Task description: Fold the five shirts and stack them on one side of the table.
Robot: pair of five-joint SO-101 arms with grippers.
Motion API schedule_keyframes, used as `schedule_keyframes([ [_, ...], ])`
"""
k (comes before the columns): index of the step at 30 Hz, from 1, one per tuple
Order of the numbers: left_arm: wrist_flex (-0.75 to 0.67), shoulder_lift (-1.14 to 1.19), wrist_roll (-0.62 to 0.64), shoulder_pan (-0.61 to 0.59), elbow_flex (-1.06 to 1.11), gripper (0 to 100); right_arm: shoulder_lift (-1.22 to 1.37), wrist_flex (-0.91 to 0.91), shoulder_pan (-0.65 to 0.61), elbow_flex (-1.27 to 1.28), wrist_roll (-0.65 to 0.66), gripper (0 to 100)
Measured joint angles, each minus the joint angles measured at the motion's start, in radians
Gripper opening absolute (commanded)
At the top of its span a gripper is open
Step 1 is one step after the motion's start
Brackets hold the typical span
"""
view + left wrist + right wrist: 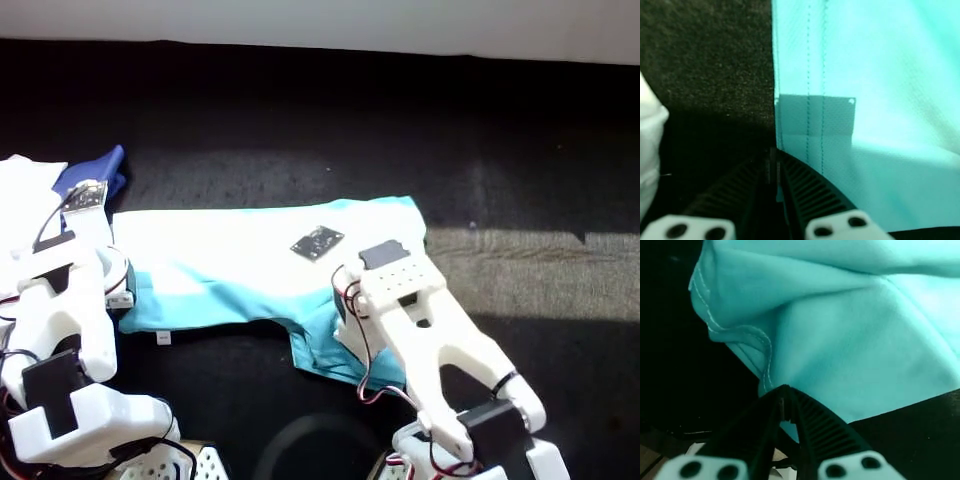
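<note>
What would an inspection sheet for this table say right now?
Surface: dark table, with a sunlit patch on one side.
Job's things: teal shirt spread out; white cloth and blue cloth at the edge by the left arm.
Clutter: small tag sticking out past the shirt's near edge.
Grippers: left gripper shut on the shirt's hem; right gripper shut on another edge of it.
Cables: wires on the right arm.
Surroundings: pale wall behind.

Sunlit band across table [530,275]; shirt [220,255] glaring white on top, shaded below; rest of table dark.
</note>
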Motion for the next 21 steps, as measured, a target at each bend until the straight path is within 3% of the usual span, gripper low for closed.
schedule_keyframes([
  [9, 0.0, 0.0, 0.0, 0.0, 0.0, 1, -0.359, -0.063, 0.028, 0.061, 0.02, 0.7],
  [15, 0.017, 0.002, 0.0, -0.021, -0.011, 1, -0.336, -0.245, 0.19, 0.245, 0.071, 0.7],
  [21, 0.129, 0.008, -0.109, -0.087, -0.124, 1, -0.224, -0.367, 0.259, 0.376, 0.144, 0.7],
])
